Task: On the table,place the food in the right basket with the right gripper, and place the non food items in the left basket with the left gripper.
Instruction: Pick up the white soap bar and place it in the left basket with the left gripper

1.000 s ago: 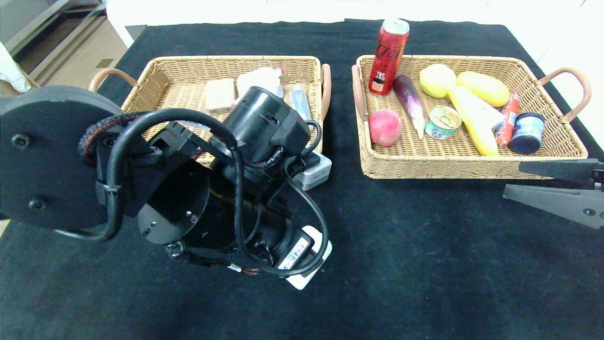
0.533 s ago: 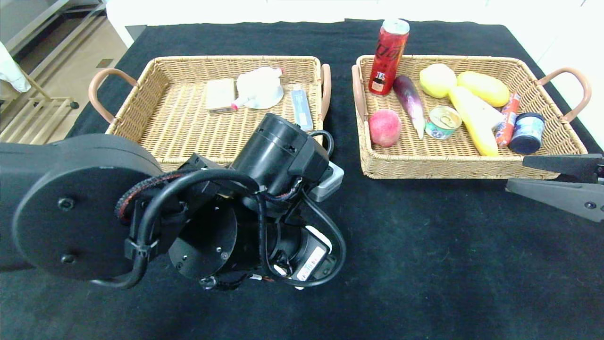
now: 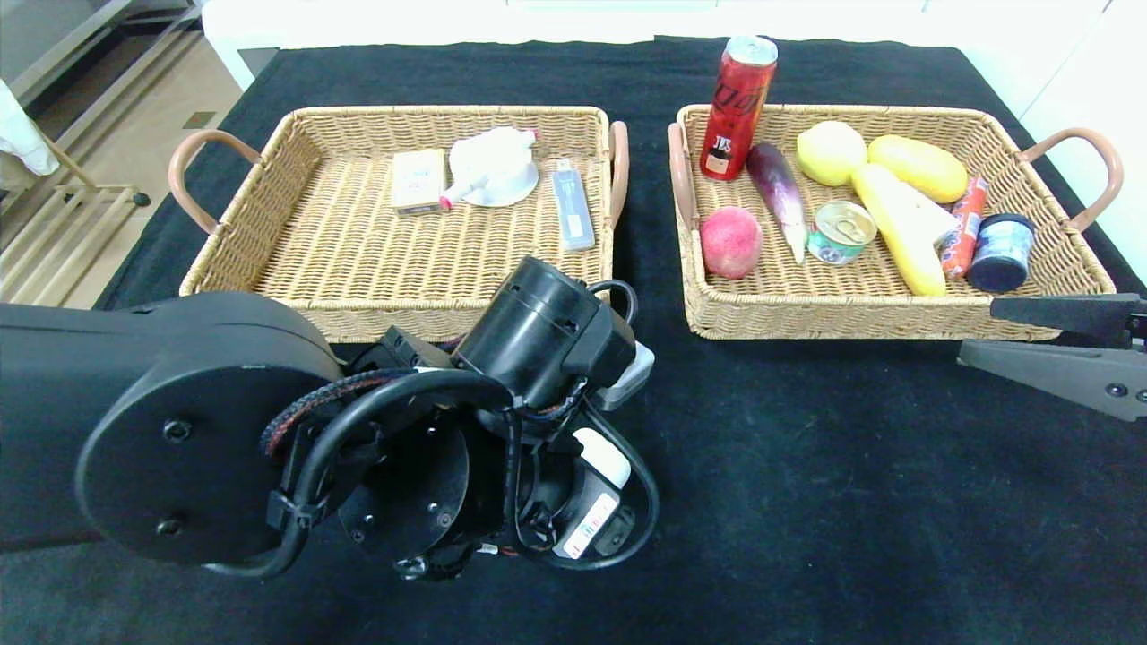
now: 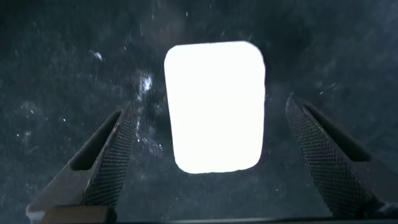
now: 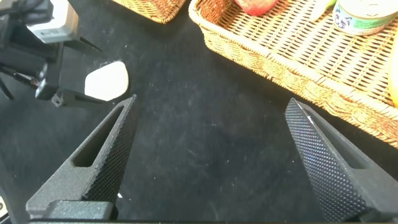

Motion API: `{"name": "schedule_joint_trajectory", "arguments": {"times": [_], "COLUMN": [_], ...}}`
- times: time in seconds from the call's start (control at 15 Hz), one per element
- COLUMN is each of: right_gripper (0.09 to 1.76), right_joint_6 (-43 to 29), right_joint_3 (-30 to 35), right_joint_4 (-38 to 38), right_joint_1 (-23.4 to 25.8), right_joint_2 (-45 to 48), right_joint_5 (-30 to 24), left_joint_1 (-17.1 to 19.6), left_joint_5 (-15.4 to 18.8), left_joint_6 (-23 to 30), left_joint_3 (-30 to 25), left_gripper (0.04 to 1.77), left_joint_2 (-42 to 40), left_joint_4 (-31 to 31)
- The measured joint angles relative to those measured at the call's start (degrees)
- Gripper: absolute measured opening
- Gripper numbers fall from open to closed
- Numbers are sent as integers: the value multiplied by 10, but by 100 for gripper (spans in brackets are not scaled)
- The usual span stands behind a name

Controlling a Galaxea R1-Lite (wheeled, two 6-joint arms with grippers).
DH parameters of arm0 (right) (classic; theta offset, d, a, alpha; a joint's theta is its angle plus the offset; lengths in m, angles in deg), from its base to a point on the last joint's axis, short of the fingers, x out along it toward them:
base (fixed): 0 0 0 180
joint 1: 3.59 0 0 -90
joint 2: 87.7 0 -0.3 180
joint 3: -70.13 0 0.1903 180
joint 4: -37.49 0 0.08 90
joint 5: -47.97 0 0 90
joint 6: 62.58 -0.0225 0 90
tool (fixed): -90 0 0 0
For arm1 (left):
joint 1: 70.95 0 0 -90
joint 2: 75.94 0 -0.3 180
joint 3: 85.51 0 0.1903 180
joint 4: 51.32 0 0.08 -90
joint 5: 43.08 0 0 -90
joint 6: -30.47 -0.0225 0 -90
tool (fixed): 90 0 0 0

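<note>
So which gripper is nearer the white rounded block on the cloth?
Left. The left gripper hangs directly over the white block, fingers open either side of it. The right gripper sits well off to the right, in front of the right basket.

Black table [image 3: 806, 502] carries left basket [image 3: 269, 224], right basket [image 3: 896, 318], white block [image 4: 214, 106].
</note>
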Motion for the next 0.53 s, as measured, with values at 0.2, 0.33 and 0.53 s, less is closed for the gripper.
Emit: {"name": "schedule_joint_trajectory", "arguments": {"times": [0.2,0.33,0.53], "right_gripper": [171,171,171], "right_joint_6": [0,0,0], "right_joint_3": [0,0,0], "right_joint_4": [0,0,0], "right_joint_1": [0,0,0], "right_joint_2": [-2,-3,-4], "right_joint_5": [0,0,0], "left_joint_1": [0,0,-1], "left_joint_5": [-12,-13,-18], "left_joint_6": [0,0,0], "left_joint_3": [-3,-3,-3], "left_gripper": [172,172,172], "left_joint_2": [4,6,11], "left_joint_4": [0,0,0]}}
